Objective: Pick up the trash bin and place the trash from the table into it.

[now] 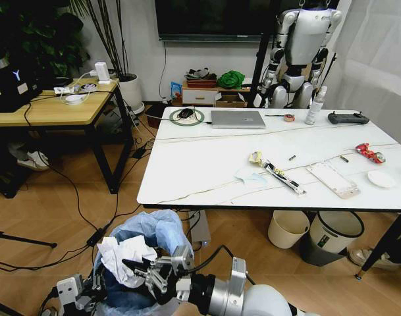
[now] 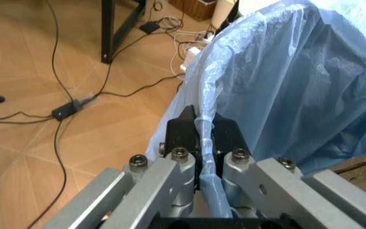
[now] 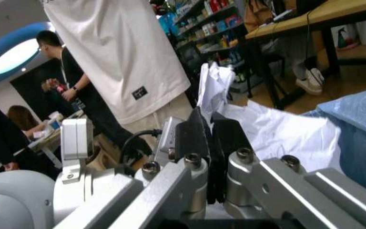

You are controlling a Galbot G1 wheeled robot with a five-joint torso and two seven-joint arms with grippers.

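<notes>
The trash bin (image 1: 162,232), lined with a puffy light-blue bag (image 2: 297,71), is just below me at the front, beside the table (image 1: 207,164). My left gripper (image 1: 78,289) (image 2: 203,120) is shut on the bag's rim. My right gripper (image 1: 141,268) (image 3: 207,121) is over the bin's mouth, shut on crumpled white paper (image 1: 124,253) (image 3: 278,136). More trash lies on the table's right half: a long colourful wrapper (image 1: 277,172), a flat white packet (image 1: 333,180), a crushed red can (image 1: 370,153) and a round white piece (image 1: 382,178).
A silver laptop (image 1: 238,119), a spray bottle (image 1: 314,105) and a black controller (image 1: 348,118) sit along the table's far edge. A cream bin (image 1: 287,228) and a grey bin (image 1: 332,234) stand under the table. Cables (image 2: 68,107) cross the wooden floor; a wooden desk (image 1: 52,108) is left.
</notes>
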